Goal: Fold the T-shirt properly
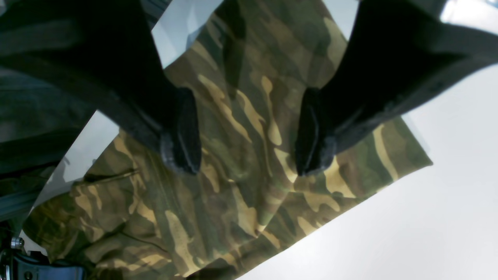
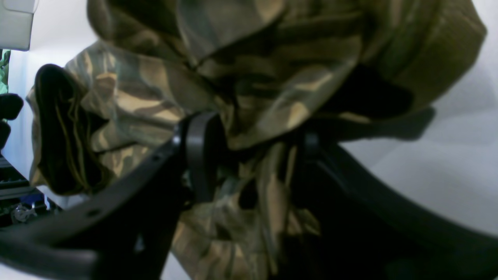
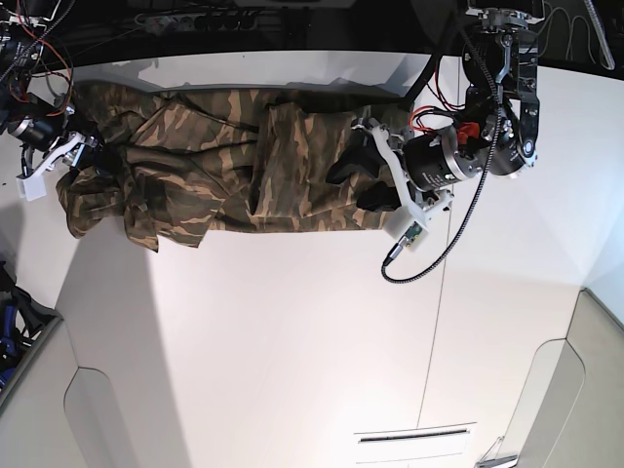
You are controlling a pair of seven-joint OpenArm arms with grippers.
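The camouflage T-shirt (image 3: 224,185) lies stretched sideways along the far part of the white table (image 3: 292,341), smoother at its right end and bunched at its left. My left gripper (image 3: 359,183) hovers over the right end. In the left wrist view its two black fingers (image 1: 183,151) stand wide open above the flat cloth (image 1: 241,202), with nothing between them. My right gripper (image 3: 78,148) is buried in the bunched left end. In the right wrist view its jaws (image 2: 253,163) stand apart with a thick wad of cloth (image 2: 241,77) between them. Whether they pinch it does not show.
A black cable (image 3: 429,263) loops from the left arm down over the table. Dark frame and wiring (image 3: 195,19) run along the far edge behind the shirt. The table's left edge (image 3: 39,322) drops off near the right arm.
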